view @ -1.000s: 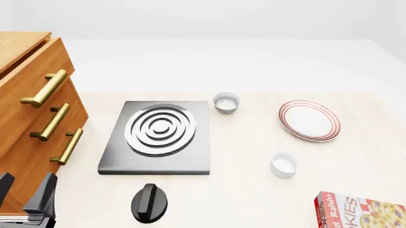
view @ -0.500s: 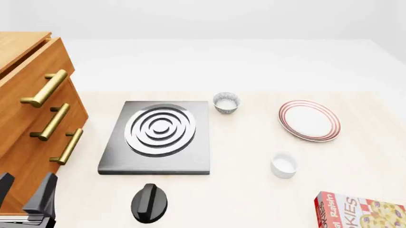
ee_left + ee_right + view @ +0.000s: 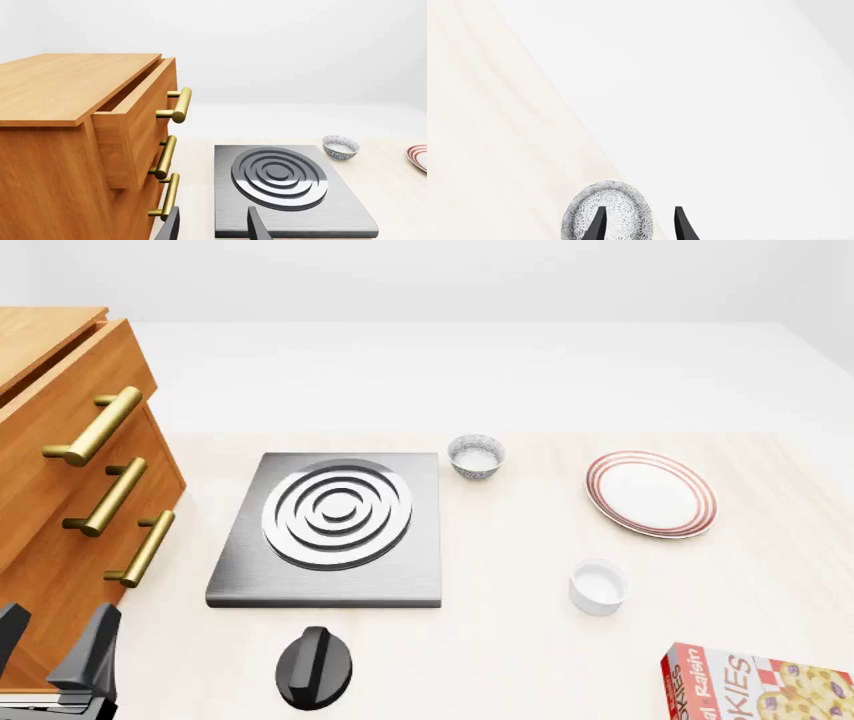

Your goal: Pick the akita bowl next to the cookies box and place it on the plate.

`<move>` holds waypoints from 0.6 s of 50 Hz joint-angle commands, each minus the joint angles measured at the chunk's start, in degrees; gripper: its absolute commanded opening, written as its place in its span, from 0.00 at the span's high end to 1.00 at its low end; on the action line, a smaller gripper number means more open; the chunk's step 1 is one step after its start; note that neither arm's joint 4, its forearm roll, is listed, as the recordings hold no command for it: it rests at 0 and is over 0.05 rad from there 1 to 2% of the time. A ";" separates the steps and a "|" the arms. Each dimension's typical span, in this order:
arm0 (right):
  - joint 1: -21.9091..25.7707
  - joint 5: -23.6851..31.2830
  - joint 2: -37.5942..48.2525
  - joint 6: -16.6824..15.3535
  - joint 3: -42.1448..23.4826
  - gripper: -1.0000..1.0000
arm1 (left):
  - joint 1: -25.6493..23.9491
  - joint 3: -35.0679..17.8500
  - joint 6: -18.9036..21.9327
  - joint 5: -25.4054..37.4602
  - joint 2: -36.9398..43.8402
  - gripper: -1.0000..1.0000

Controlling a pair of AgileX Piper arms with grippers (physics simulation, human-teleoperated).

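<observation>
Pale wood table (image 3: 534,640) | white backdrop | wooden drawer cabinet (image 3: 67,470) at left

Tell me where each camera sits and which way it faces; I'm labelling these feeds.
Front: fixed above the arms' side, facing forward and down at the burner, small bowl and plate; the left gripper shows at the near left corner.
Left wrist: behind the left gripper, facing the drawers and burner; its open fingers show.
Right wrist: behind the right gripper, facing a speckled bowl; its open fingers show.
Shared: front and left wrist both show burner, small bowl, plate.
</observation>
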 commanded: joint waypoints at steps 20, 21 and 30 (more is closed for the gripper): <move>-2.12 -2.77 5.75 -2.78 0.52 0.00 | 0.00 0.00 0.00 0.00 0.00 0.00; -2.12 -2.77 5.75 -2.78 0.52 0.00 | 0.00 0.00 0.00 0.00 0.00 0.00; -3.07 -2.78 7.77 -3.56 -0.19 0.00 | 0.00 0.00 0.00 0.00 0.00 0.00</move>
